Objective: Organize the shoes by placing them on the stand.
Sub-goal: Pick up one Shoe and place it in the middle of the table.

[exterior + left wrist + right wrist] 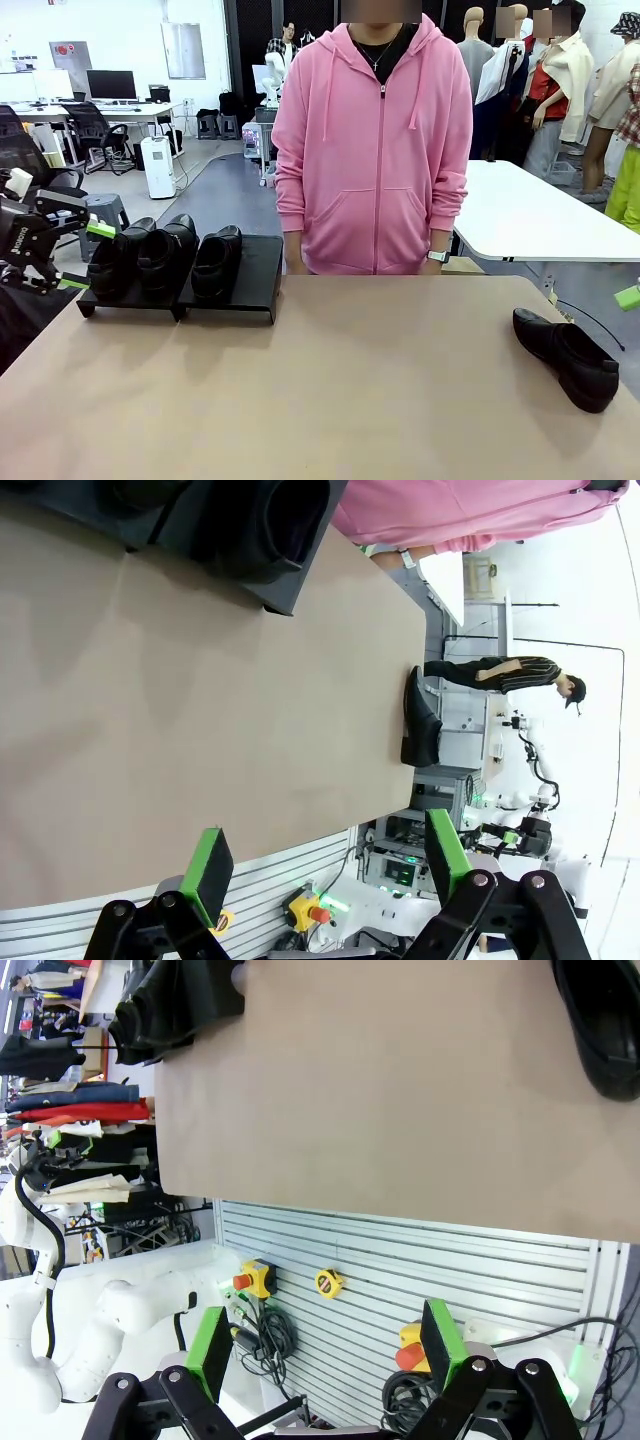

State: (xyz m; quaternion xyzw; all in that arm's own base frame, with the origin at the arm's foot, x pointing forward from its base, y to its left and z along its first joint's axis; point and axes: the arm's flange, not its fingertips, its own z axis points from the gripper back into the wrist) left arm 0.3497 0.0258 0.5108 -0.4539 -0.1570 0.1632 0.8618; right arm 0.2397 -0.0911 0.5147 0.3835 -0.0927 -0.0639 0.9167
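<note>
**Operator:** Over at the far left corner of the table (330,400) I've got three shoes on the stand (262,275). Two sit side by side on the left platform (90,298), heels toward me, and the third shoe (217,262) takes the left half of the right platform, so one slot beside it is free.

**Observer:** And the fourth?

**Operator:** The fourth shoe (566,357) lies on the tabletop near the right edge, well apart from the stand, upright on its sole with its heel pointing toward my near right corner. I'd guess it counts as the last one to go up.

**Observer:** What are your grippers doing?

**Operator:** My left gripper (85,255) hangs just off the table's left edge, beside the left platform, jaws spread wide and empty. My right gripper (325,1350) is also spread with nothing between the pads; its camera looks past the table's edge, and the shoe's heel shows at the top right corner.

**Observer:** Which arm takes it?

**Operator:** Right arm, I'd judge; it's on that side. The person in the pink hoodie (375,150) stands behind the table, close to the stand, so I'd keep the carry low and slow.
</note>
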